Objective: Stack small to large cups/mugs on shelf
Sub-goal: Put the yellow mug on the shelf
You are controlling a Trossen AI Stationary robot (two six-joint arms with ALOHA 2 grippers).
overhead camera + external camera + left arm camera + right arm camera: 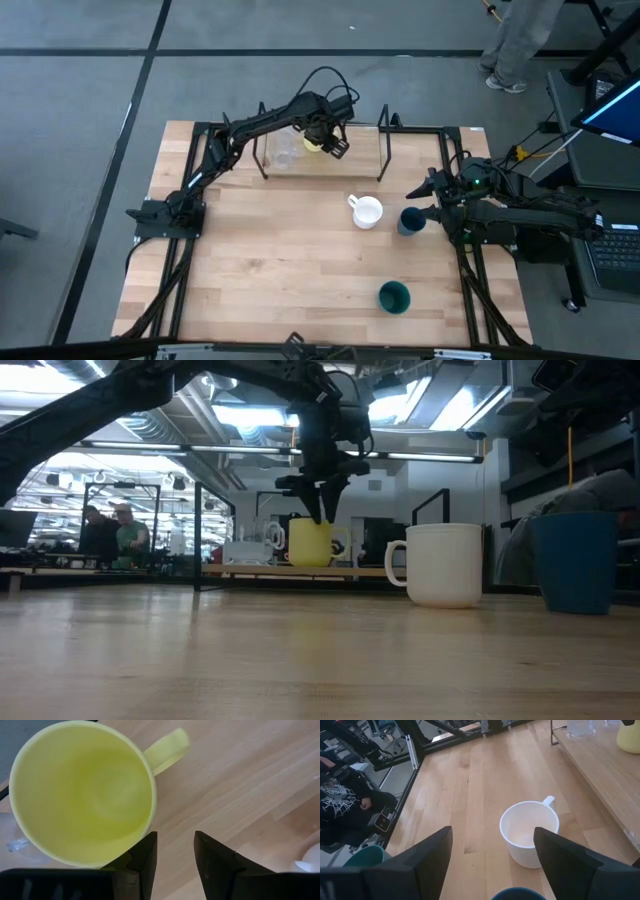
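The left gripper (327, 143), jaws narrowly parted and empty, is held above the yellow mug (314, 142) on the shelf (350, 160), upper centre; the right gripper (422, 199), jaws wide, is parked at right.

Pale yellow mug (82, 795) glowing on the light-wood shelf (355, 160), and a clear glass cup (284, 152) just beside it. Down on the blond striped-grain desk (290, 270) there's a white mug (366, 211), a dark blue cup (411, 221) and a dark green cup (394, 297). Black fingers (142, 862) on the left arm, and a thin black wire frame (382, 140) at the shelf's end.
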